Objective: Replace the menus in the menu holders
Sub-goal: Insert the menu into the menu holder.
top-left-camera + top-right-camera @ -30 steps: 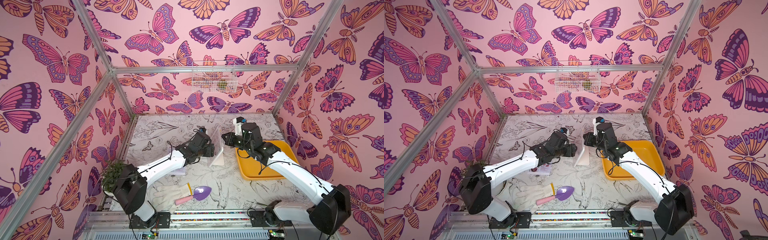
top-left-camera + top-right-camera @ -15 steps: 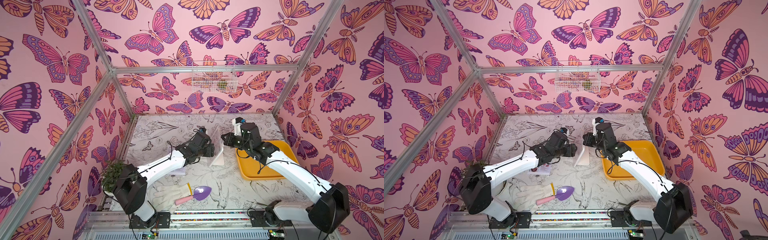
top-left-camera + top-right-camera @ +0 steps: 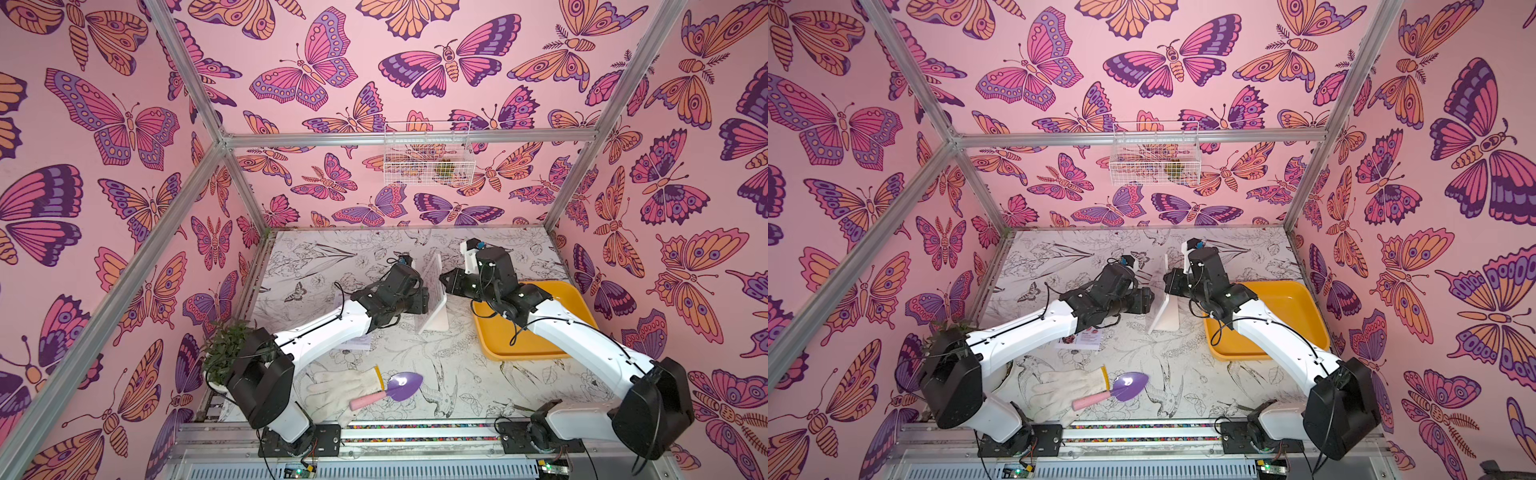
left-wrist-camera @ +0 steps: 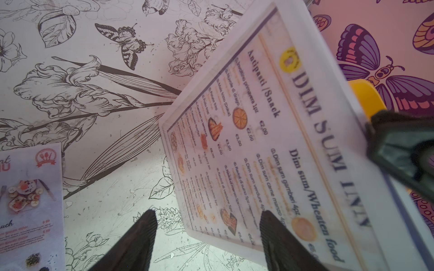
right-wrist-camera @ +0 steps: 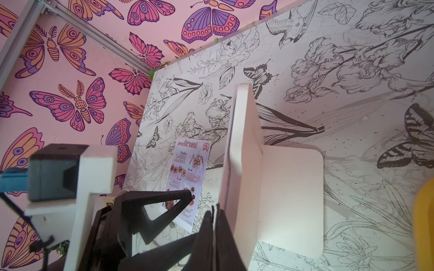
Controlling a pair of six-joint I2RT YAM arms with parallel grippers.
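"Menu holder (image 3: 436,303) first. Where is it?" asks Mia.

"It stands up in the middle of the table (image 3: 332,257), between the two grippers and just beside the yellow tray (image 3: 577,303)," says Ben. "The DIM SUM INN menu (image 4: 270,145) is inside it. The Special Menu (image 5: 190,178) lies flat, partly under the left arm."

"What are the grippers doing?"

"The right gripper (image 5: 214,225) is squeezed together right at the holder's edge. I can't tell if it has the paper. The left gripper (image 4: 207,212) is spread wide and holds nothing."

"How should the old menu come out?"

"Slowly, I think, and straight along the slot, so the holder doesn't tip. The left gripper could steady it."

"What changed?"

"The right arm slid a little closer. The holder and left gripper stayed put."
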